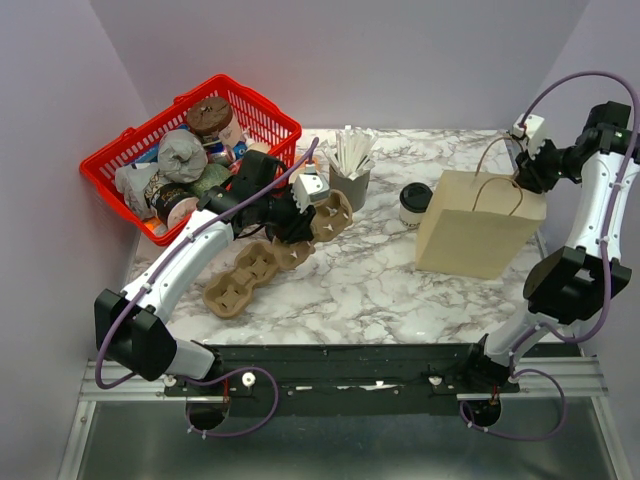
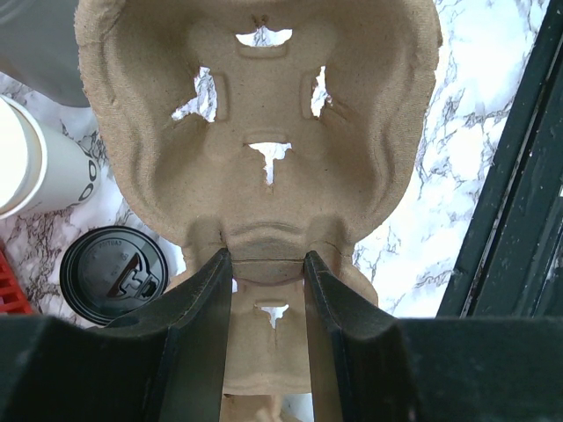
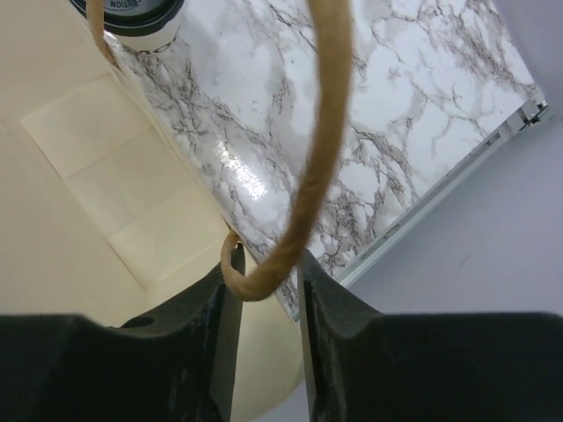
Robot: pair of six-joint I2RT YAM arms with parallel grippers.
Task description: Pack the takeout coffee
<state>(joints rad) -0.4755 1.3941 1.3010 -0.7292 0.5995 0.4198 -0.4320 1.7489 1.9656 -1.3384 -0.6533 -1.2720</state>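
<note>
The takeout coffee (image 1: 415,204), a small white cup with a black lid, stands on the marble table just left of the tan paper bag (image 1: 482,228); its top edge shows in the right wrist view (image 3: 132,19). My right gripper (image 1: 522,150) (image 3: 266,264) hangs over the bag's right end, closing on the bend of the bag's twine handle (image 3: 327,132), which touches both fingers. My left gripper (image 1: 300,215) (image 2: 266,257) is shut on the narrow middle of a brown pulp cup carrier (image 1: 330,216) (image 2: 264,132), left of the coffee.
A second pulp carrier (image 1: 240,281) lies near the left arm. A red basket (image 1: 262,112) of mixed groceries sits at the back left. A grey cup of white sticks (image 1: 350,180) stands mid-back. A black lid (image 2: 114,274) and a white cup (image 2: 31,163) lie beside the held carrier.
</note>
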